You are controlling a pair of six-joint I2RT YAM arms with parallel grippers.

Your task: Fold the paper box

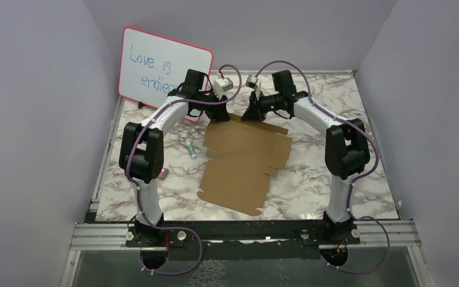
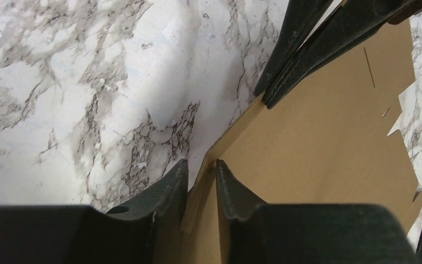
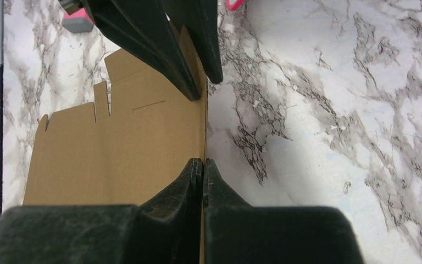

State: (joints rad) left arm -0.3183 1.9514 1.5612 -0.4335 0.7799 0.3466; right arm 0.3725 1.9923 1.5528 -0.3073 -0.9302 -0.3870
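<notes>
The paper box (image 1: pixel 242 161) is a flat brown die-cut sheet with notched flaps, its far edge held up above the marble table (image 1: pixel 311 179). Both grippers are at its far edge. My left gripper (image 1: pixel 217 113) straddles the far left corner. In the left wrist view its jaws (image 2: pixel 201 165) stand narrowly apart, with the raised cardboard edge (image 2: pixel 318 143) between them. My right gripper (image 1: pixel 253 112) is shut on the same far edge of the sheet (image 3: pixel 126 154), jaws (image 3: pixel 203 162) pressed together on it. Each wrist view shows the other gripper's black fingers (image 2: pixel 307 44) (image 3: pixel 165 38) on that edge.
A pink-framed whiteboard (image 1: pixel 161 72) with blue writing leans at the back left, behind the left arm. A small green-and-white tube (image 1: pixel 192 149) lies left of the sheet, and a pink-and-grey block (image 3: pixel 77 22) lies nearby. Grey walls enclose the table on three sides.
</notes>
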